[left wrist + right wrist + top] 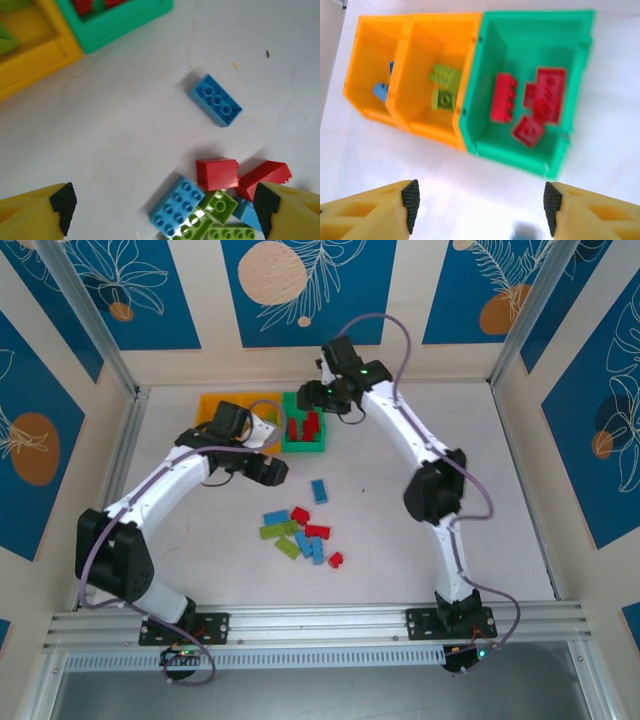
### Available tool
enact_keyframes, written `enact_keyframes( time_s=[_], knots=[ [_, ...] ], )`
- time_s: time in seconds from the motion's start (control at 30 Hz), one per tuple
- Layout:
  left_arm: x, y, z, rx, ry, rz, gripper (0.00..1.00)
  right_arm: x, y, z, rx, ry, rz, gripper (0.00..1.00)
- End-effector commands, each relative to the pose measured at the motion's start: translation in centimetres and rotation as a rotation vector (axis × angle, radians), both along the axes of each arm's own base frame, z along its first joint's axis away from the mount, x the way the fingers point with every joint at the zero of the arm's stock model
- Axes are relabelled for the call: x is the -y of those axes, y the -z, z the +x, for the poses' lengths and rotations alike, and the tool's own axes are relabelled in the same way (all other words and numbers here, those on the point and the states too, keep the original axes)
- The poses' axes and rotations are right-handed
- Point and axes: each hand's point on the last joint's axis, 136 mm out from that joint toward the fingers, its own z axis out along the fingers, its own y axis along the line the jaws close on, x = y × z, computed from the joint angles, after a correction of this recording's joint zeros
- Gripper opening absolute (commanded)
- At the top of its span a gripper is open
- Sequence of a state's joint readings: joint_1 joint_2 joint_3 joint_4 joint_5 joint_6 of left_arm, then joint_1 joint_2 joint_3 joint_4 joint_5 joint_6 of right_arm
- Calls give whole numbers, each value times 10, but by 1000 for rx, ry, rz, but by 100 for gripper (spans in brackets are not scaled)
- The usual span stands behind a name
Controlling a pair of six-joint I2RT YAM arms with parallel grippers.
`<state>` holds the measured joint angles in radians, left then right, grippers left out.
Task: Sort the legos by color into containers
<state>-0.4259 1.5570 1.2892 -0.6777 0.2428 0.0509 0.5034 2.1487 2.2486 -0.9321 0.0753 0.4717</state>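
Left gripper [165, 207]: released, its yellow black-padded fingers [62, 202] spread wide. It hangs between the bins and a loose pile of small plastic bricks [300, 535] on the white tabletop [400, 520]. The fingers do not touch any brick.

In the left wrist view the pile holds two red bricks [217, 173], a blue eight-stud brick [177, 206] and light green bricks [220, 205]. These lie against and partly over one another. A single blue brick [215, 100] lies flat apart from the pile, between it and the bins.

Right gripper [480, 205]: released, jaws wide apart with nothing held, poised above the green bin.

Three rectangular open-top plastic bins stand touching in a row at the far side of the table:
- The bright green bin [535, 17] is on the right of the right wrist view and contains several red bricks [503, 97].
- The middle orange-yellow bin [445, 20] contains two light green bricks [445, 80].
- The end orange-yellow bin [375, 20] contains blue bricks [381, 90], partly hidden by its wall.
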Motion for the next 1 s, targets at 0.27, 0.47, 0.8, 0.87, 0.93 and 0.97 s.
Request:
enact_keyframes(
  time_s=[0.27, 0.47, 0.8, 0.87, 0.93, 0.97],
  knots=[
    [78, 55, 10, -238, -45, 100, 99, 126, 34, -122, -210, 400, -28, 82],
    [96, 93, 10, -389, -81, 146, 100, 132, 42, -134, -234, 404, -57, 83],
    [93, 129, 0, -494, -116, 311, 76, 132, 46, -133, -254, 376, -89, 83],
    [90, 130, 0, -493, -120, 326, 67, 132, 48, -134, -262, 374, -90, 83],
    [85, 133, -1, -493, -121, 353, 59, 132, 50, -136, -271, 376, -91, 83],
    [83, 134, 0, -489, -122, 365, 55, 132, 50, -136, -272, 374, -92, 83]
  ],
)
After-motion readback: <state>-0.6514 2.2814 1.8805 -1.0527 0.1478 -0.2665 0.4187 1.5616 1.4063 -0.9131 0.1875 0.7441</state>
